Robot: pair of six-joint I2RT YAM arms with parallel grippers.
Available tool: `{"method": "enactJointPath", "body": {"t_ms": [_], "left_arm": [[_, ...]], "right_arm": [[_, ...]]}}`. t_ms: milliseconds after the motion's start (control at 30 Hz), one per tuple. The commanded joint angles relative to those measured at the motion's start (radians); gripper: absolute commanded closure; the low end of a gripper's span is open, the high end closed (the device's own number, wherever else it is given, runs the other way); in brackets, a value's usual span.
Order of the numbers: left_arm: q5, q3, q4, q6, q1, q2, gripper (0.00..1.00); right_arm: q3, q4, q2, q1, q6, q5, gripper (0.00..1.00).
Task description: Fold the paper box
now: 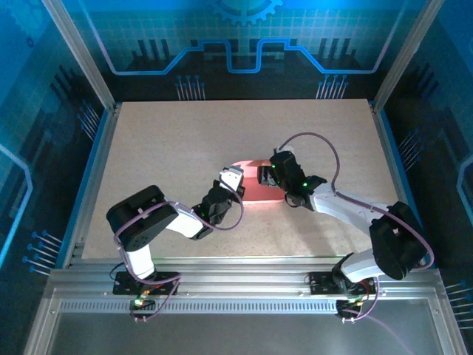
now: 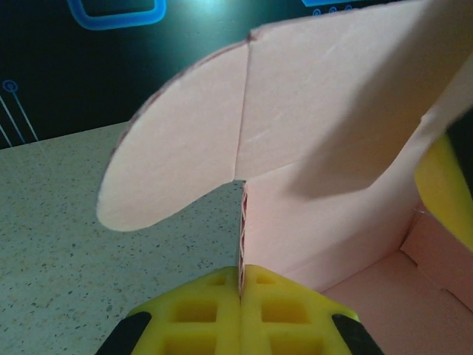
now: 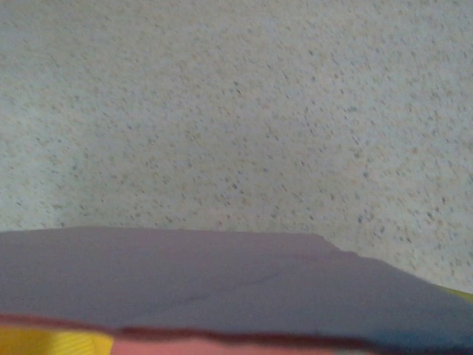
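The pink paper box (image 1: 255, 191) sits partly folded at the middle of the table, between both grippers. My left gripper (image 1: 235, 177) is shut on the edge of an upright wall of the box (image 2: 332, 111), its yellow pads (image 2: 242, 285) pressed together on the card. A rounded flap (image 2: 177, 148) stands out to the left of that wall. My right gripper (image 1: 267, 174) is at the box's far right side, and one of its yellow fingers (image 2: 447, 185) shows beside the box interior. In the right wrist view a shaded pink panel (image 3: 222, 288) lies across the jaws, with yellow fingers (image 3: 52, 344) far apart at the frame's edges.
The speckled tabletop (image 1: 185, 148) stretches out around the box. Aluminium frame rails (image 1: 244, 285) run along the near edge, where the arm bases are bolted. Blue-lit enclosure walls (image 1: 244, 44) stand at the back and sides.
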Motion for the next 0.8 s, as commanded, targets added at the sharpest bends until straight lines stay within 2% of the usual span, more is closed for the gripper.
{"method": "enactJointPath", "body": {"t_ms": [0, 233, 433, 500, 667, 767], "left_arm": [[0.022, 0.026, -0.024, 0.026, -0.007, -0.042, 1.00], [0.039, 0.034, -0.046, 0.018, 0.004, -0.034, 1.00], [0.085, 0.037, -0.072, -0.015, 0.025, -0.043, 1.00], [0.102, 0.038, -0.077, -0.023, 0.034, -0.046, 1.00], [0.177, 0.045, -0.130, -0.037, 0.062, -0.073, 1.00], [0.225, 0.060, -0.189, -0.036, 0.085, -0.094, 1.00]], "right_arm": [[0.060, -0.114, -0.015, -0.029, -0.026, 0.030, 0.09], [-0.027, -0.064, -0.129, -0.132, -0.093, -0.138, 0.07], [-0.150, 0.017, -0.318, -0.200, -0.129, -0.236, 0.09], [-0.181, 0.017, -0.360, -0.272, -0.095, -0.289, 0.10], [-0.194, 0.013, -0.319, -0.442, -0.040, -0.466, 0.15], [-0.147, -0.023, -0.229, -0.500, -0.011, -0.526, 0.25]]}}
